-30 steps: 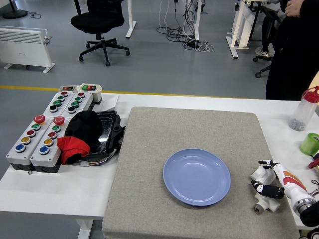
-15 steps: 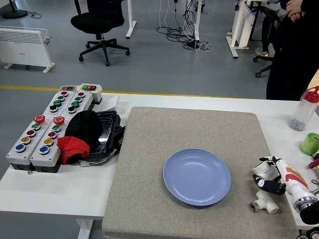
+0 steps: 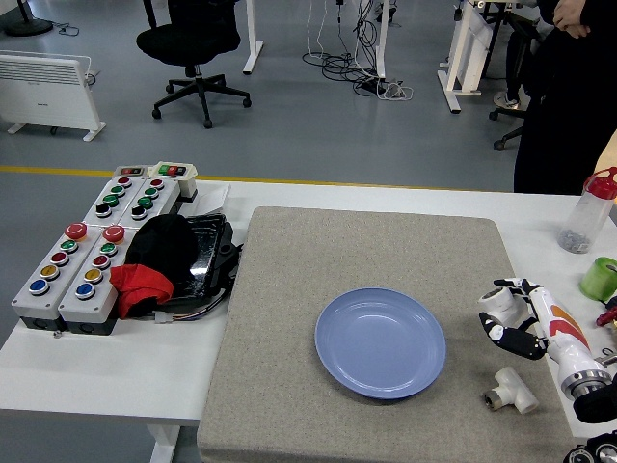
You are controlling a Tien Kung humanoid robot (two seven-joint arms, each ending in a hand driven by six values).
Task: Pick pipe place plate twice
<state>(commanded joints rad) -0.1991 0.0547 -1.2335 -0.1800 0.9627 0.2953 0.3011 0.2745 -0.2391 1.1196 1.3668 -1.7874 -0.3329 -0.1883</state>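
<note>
White pipe (image 3: 500, 301) gripped in right hand (image 3: 516, 318), lifted; plate (image 3: 381, 342) sits just left, empty. Next: carry left, release over plate. Second pipe (image 3: 509, 390) lies below hand.

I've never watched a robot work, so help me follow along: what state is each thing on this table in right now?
Right hand: shut on a white pipe piece, raised just off the mat.
Second pipe piece: lying loose on the grey mat.
Blue plate: empty.
Clear bottle: upright, red cap on.
Left hand: not in view.
</note>
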